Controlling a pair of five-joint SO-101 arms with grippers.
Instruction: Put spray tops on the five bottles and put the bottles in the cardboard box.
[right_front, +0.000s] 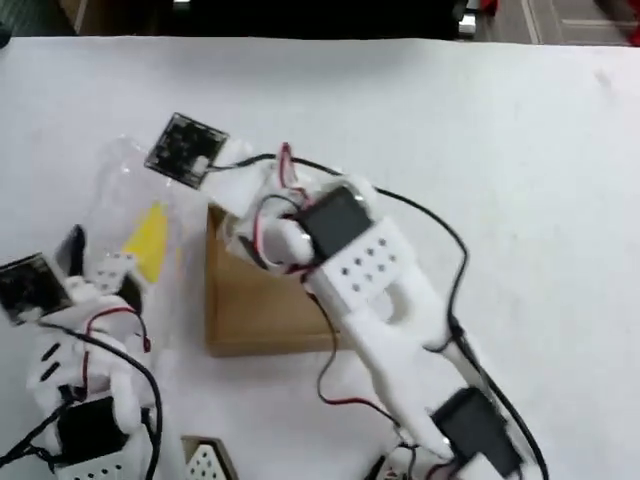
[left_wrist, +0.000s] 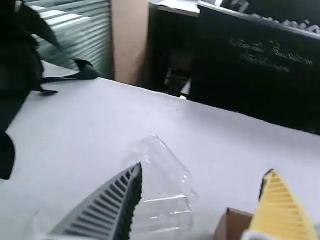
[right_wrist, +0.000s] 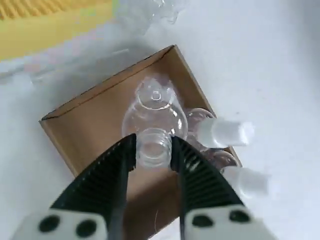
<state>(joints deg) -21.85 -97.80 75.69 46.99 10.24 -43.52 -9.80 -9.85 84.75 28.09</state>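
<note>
Right gripper clamped on the bare threaded neck of a clear bottle over the box, white-topped bottles lying inside it (against one wall); left gripper spread wide beside the box, clear plastic packaging just beyond.

Brown cardboard box sitting open-topped on white counter. One clear bottle hanging over box interior, base down, threaded neck bare w/o spray top, neck being pinched betw. jaws of right gripper. Two more bottles lying inside along one wall, each wearing a white spray top, tops poking past the rim.
</note>
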